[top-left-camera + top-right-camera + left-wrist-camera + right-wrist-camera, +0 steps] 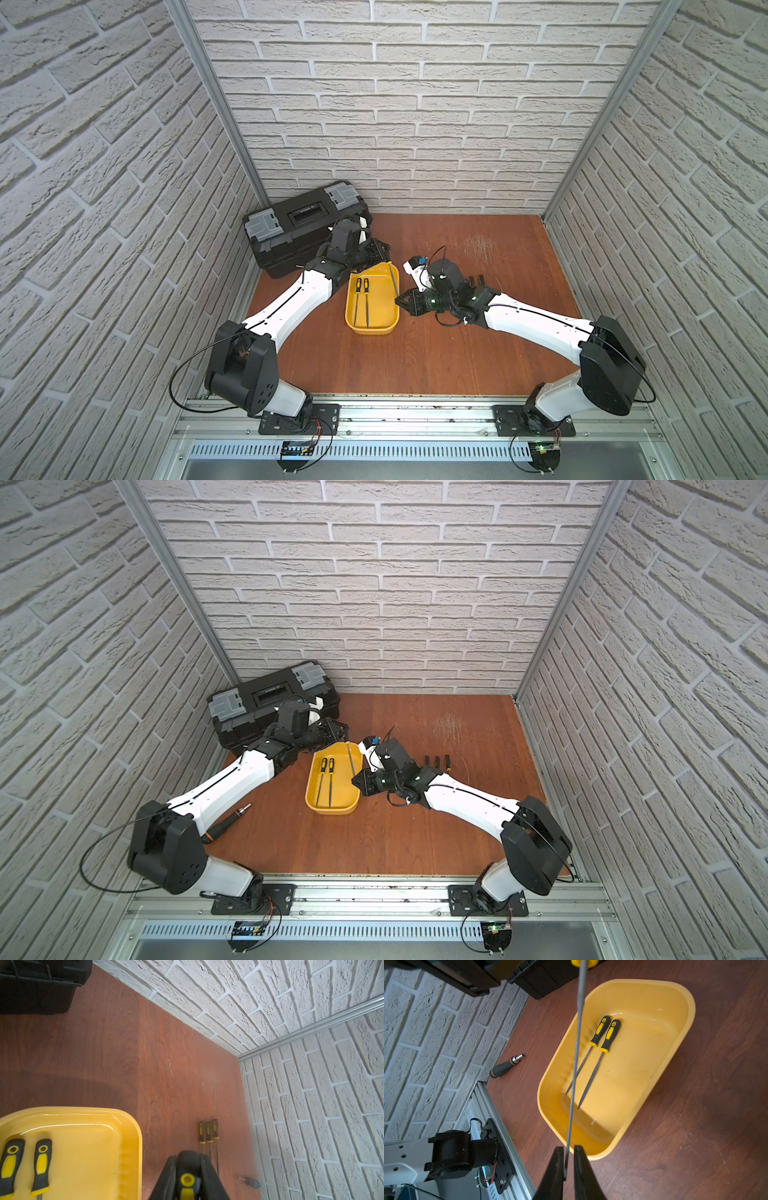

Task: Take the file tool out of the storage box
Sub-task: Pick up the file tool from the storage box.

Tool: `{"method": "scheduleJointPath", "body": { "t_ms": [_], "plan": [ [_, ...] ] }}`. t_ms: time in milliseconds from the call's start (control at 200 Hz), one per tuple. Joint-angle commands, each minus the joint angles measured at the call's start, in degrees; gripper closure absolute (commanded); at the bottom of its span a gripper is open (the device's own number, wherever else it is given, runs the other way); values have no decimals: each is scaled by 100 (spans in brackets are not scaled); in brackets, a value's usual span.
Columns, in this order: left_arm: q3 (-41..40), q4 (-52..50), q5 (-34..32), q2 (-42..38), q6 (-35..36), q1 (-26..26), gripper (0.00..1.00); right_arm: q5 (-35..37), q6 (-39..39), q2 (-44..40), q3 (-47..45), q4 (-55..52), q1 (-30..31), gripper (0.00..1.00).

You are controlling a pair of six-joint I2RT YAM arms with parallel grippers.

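File [576, 1053] being pulled is up off the bottom of the storage box [371, 329]. It's hanging in the air over the tub's edge on the robot's right side, not resting on anything I can see. Left jaws are clamped on its black-and-yellow handle. The thin steel tip runs straight into the right jaws, which are nearly together around it. There's a sliver of gap in the right wrist view, so I can't tell if they actually pinch it yet.

Looks like a hand-off to me. If so, I'd want the right side properly tight on that skinny shaft before the left lets go, since a thin tapered rod can swivel or slip out. Then carry it level and clear of the rim, without dragging it across the two other files [610, 1033] lying side by side inside.

Three more files [208, 1132] sit in a neat row on the desk [478, 353] off to the right, so just beside them seems the obvious spot. Black toolbox [299, 224] at the back is well out of the way.
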Motion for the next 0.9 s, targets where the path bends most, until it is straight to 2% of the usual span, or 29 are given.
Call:
{"method": "scheduleJointPath", "body": {
  "t_ms": [0, 385, 800, 895],
  "plan": [
    [1, 162, 67, -121, 6, -11, 79, 95, -84, 5, 212, 123, 60, 88],
    [-32, 161, 69, -113, 31, -14, 78, 224, -190, -20, 308, -51, 61, 88],
    [-31, 155, 106, -70, 42, -16, 79, 299, -278, 14, 410, -151, 61, 95],
    [-7, 128, 125, -39, 54, -22, 75, 317, -287, 14, 423, -186, 61, 97]
  ]
}}
